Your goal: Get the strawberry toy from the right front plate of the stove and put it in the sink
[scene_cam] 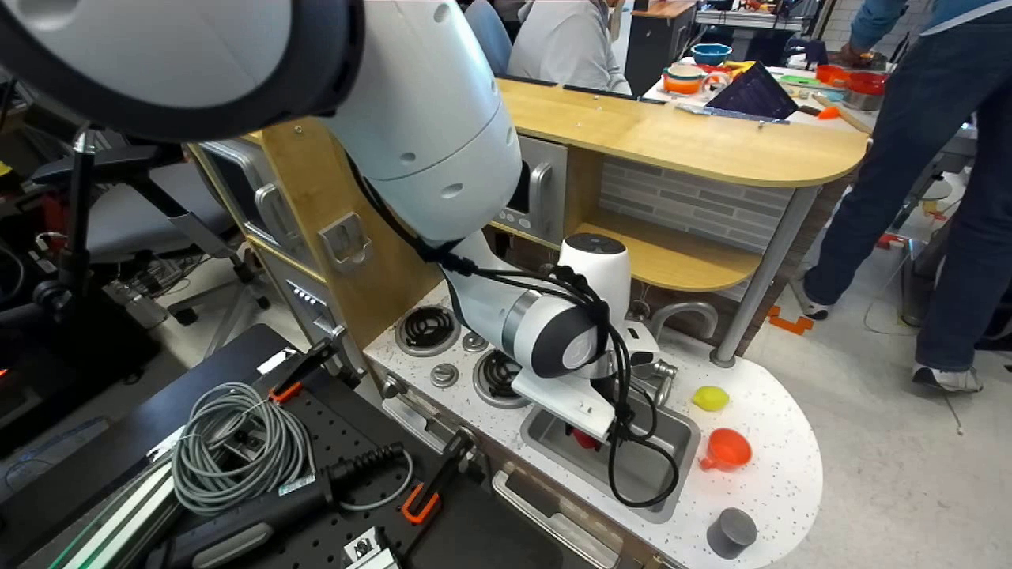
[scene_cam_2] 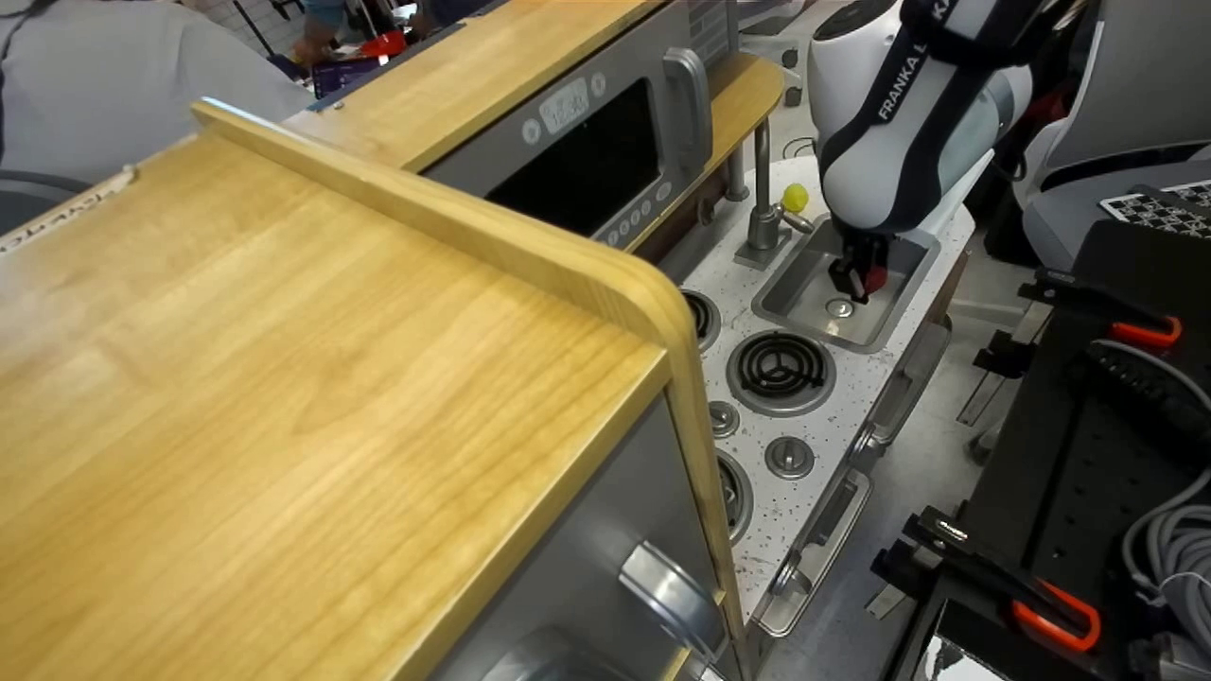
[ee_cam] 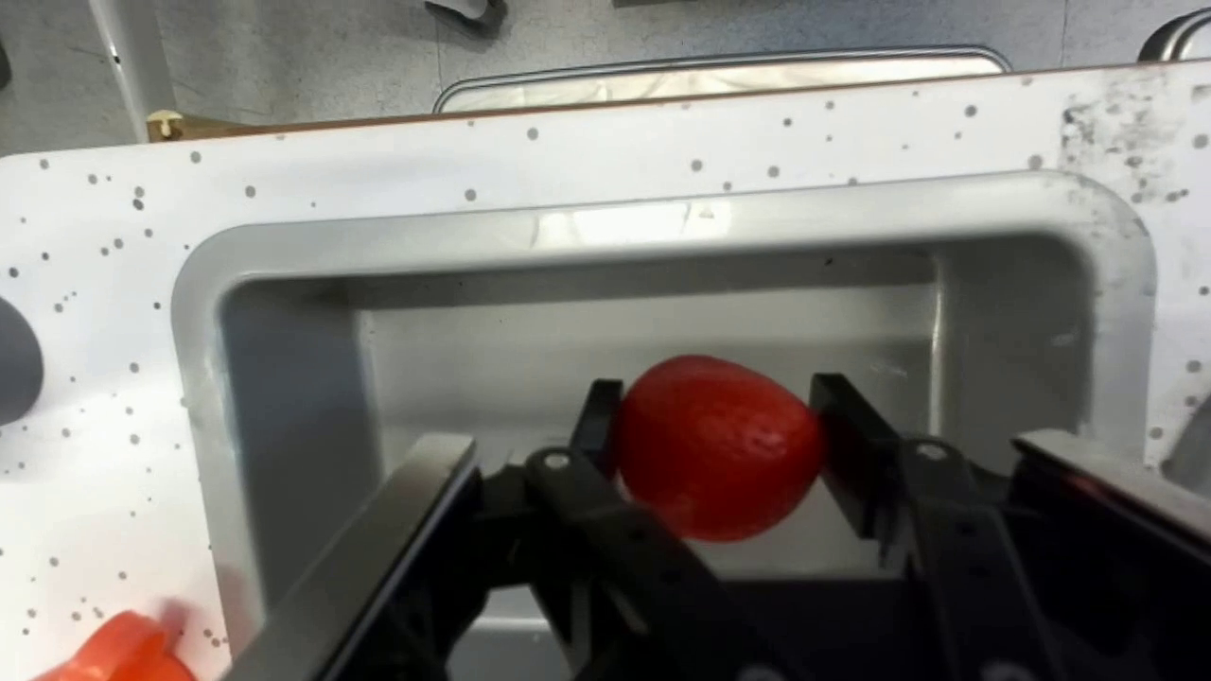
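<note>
In the wrist view the claw (ee_cam: 719, 416) gripped the strawberry toy (ee_cam: 719, 459), its black fingers (ee_cam: 598, 421) parted by no more than the toy itself and touching it on its nine o'clock and three o'clock sides. The toy, red and rounded, was within the outline of the grey sink (ee_cam: 426, 248); whether it touched the sink's floor could not be told. In an exterior view the arm (scene_cam_2: 861, 184) hung over the sink from its twelve o'clock side, and the silver drain (scene_cam_2: 840, 308) showed at about eight o'clock from the toy. From that angle the faucet (scene_cam_2: 763, 227) stood at ten o'clock of the sink, while the stove (scene_cam_2: 757, 437) lay at seven o'clock, just beside it; three of its black-coiled burners (scene_cam_2: 781, 372) were visible, two of them partly hidden by the wooden cabinet (scene_cam_2: 284, 378). In an exterior view, on the white speckled desk (scene_cam: 779, 474), a yellow lemon (scene_cam: 710, 397) lay at two o'clock of the sink, an orange-red cup (scene_cam: 727, 449) at three o'clock and a grey cup (scene_cam: 731, 533) at four o'clock, all three apart from one another. There the arm and its black cables (scene_cam: 585, 296) hid much of the claw, and only a small part of the toy's red surface showed, inside the sink's outline. Around two o'clock in that view stood a person in jeans (scene_cam: 885, 150).
</note>
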Controlling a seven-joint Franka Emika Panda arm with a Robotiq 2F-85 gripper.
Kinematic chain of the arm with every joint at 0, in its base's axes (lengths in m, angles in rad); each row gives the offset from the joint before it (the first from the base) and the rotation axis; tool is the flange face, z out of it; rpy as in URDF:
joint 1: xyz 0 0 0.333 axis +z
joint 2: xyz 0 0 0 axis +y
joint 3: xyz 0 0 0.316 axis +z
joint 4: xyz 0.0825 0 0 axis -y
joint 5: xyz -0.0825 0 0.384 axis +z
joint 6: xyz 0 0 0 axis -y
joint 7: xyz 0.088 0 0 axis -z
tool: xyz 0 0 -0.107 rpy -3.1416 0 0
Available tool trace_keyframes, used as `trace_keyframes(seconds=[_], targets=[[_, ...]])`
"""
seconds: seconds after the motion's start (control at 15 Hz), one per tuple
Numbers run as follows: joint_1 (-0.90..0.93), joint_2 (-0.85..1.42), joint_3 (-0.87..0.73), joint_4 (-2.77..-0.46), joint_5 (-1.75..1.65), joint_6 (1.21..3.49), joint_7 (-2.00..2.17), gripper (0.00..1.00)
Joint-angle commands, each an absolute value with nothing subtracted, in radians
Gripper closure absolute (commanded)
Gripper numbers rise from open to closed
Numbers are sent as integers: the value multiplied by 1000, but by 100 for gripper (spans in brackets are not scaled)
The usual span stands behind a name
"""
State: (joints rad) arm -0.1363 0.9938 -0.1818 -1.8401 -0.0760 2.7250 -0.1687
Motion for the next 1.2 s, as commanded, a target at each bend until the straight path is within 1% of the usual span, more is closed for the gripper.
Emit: trace_keyframes(seconds=[0.0, 0.6, 1.13], targets=[[-171, 1050, -160, -1756, -89, 2684, -163, 72], [-216, 1174, -115, -1635, -86, 2667, -195, 72], [-248, 1268, -82, -1471, -82, 2563, -242, 72]])
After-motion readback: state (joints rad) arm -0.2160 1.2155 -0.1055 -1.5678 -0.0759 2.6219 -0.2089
